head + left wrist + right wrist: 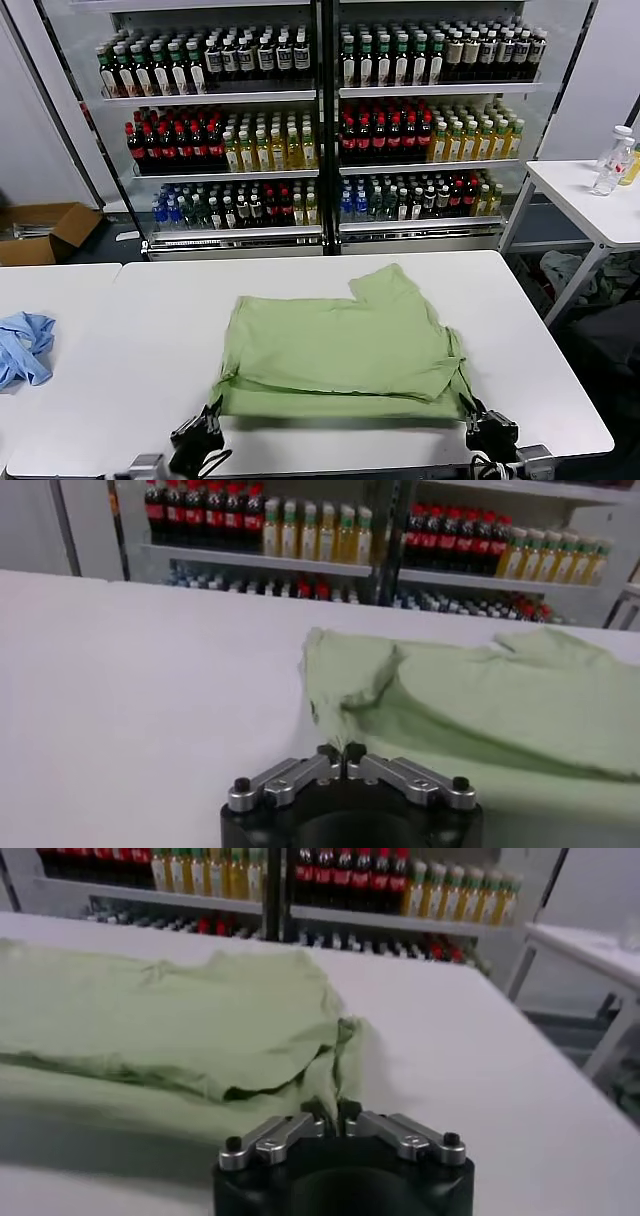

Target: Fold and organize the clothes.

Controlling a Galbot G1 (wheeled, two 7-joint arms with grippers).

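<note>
The light green shirt (340, 345) lies partly folded on the white table (150, 330), plain side up, one sleeve pointing toward the back. No print or buttons show. My left gripper (211, 412) is at the shirt's near left corner. In the left wrist view, my left gripper (341, 753) is shut on a thin tip of the shirt (480, 700). My right gripper (472, 408) is at the near right corner. In the right wrist view, my right gripper (335, 1110) is slightly open around a fold of the shirt (170, 1018).
A blue cloth (22, 345) lies at the table's left end. A glass-door cooler (320, 120) full of bottles stands behind the table. A cardboard box (45, 230) sits on the floor at the left. A side table (600, 200) with bottles stands at the right.
</note>
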